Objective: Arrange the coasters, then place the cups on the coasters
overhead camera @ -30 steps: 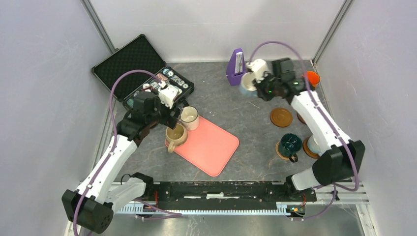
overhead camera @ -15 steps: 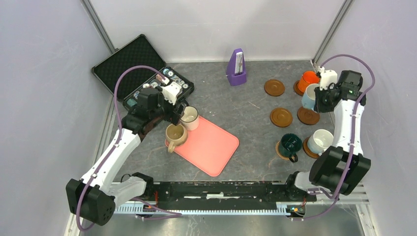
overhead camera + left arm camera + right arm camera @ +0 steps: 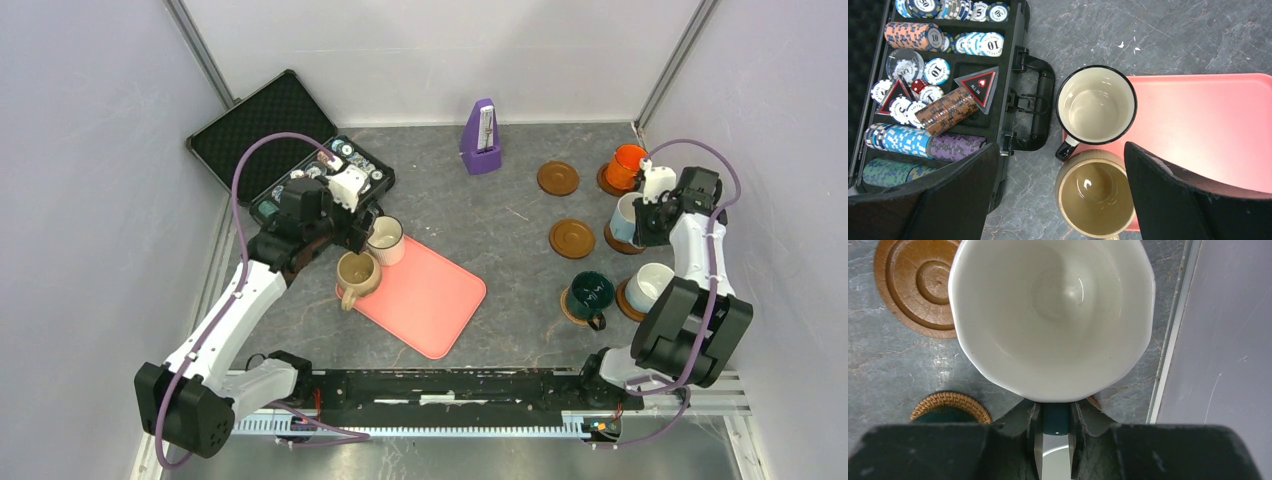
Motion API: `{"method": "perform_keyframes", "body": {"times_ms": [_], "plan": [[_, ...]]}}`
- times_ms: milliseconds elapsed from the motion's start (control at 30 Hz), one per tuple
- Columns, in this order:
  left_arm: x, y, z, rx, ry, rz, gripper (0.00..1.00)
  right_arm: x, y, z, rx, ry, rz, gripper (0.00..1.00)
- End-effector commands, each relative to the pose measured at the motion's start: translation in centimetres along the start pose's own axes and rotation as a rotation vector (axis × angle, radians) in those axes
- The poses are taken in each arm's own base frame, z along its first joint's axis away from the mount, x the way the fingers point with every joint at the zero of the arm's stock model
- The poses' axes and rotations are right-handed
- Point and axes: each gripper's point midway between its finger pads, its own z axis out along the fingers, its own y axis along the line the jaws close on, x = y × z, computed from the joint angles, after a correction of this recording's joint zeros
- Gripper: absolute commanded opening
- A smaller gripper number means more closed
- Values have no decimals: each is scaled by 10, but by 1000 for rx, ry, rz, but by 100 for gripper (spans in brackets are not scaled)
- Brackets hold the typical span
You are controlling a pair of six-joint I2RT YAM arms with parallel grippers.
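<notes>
At the right edge of the desk, the right end effector is clamped tight on the handle of the light blue mug. The mug stands upright over a dark brown coaster. Most of that coaster is hidden beneath it, and whether the mug's base touches it cannot be told. From the right wrist, the mug's white inside fills the middle of the view, with the fingers pinching the handle below. A bare coaster lies beside it, and the woven tan coaster is partly covered below. The right arm is folded back sharply, wrist pointing down. Over on the left, the left arm reaches forward. The left end effector is spread wide and holds nothing, hanging above the tan mug, whose handle is mostly out of frame, and the white dark-rimmed mug. Both stand at the corner of the pink tray, beside the poker chip case.
</notes>
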Motion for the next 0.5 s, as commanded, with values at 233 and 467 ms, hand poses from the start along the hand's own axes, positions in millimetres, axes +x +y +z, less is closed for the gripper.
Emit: {"method": "perform_keyframes", "body": {"times_ms": [233, 467], "plan": [[-25, 9, -8, -45, -39, -51, 100, -30, -45, 7, 83, -124, -14, 0], [-20, 9, -6, -51, -20, -76, 100, -30, -48, 12, 52, -126, 8, 0]]}}
